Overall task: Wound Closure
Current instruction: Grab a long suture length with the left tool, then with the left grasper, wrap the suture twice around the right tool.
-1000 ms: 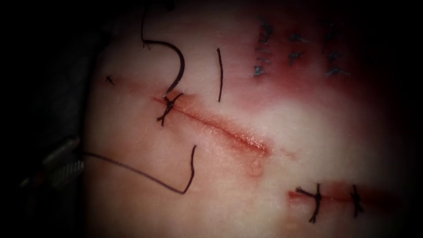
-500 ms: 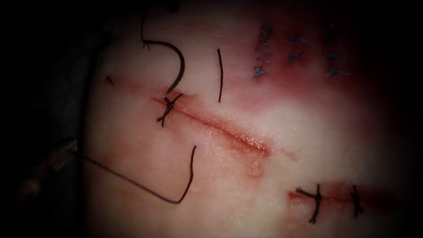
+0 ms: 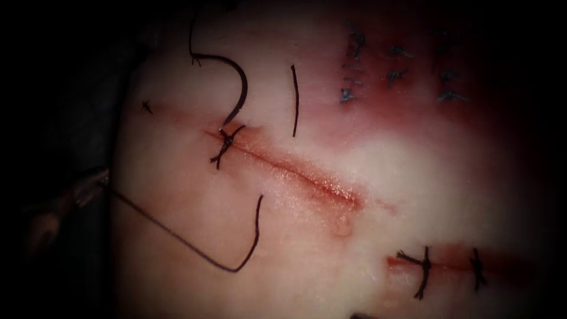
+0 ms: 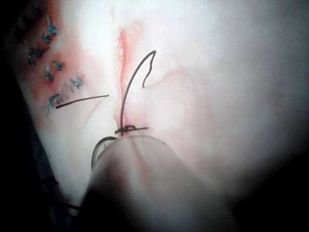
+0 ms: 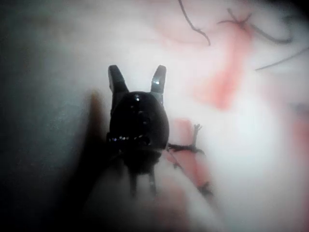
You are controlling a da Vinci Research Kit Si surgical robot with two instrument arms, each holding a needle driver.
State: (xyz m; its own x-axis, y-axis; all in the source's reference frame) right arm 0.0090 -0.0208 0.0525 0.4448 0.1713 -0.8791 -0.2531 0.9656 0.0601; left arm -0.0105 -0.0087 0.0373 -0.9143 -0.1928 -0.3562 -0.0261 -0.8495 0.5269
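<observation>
tissue: pale, red-stained | cut: runs slantwise, one dark knot at its upper-left end, rest unstitched | needle: dark curve lying on tissue above knot, not held | thread: loops across tissue below cut, free end up, other end at the left edge

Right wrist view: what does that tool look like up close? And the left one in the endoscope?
Right tool: glossy black rounded wrist body, two short tapered jaws with paler inner faces, holding nothing. Left tool: slim grey metal tip, holding the thread. The needle lies by the knot at the cut's left end; tip unclear.
</observation>
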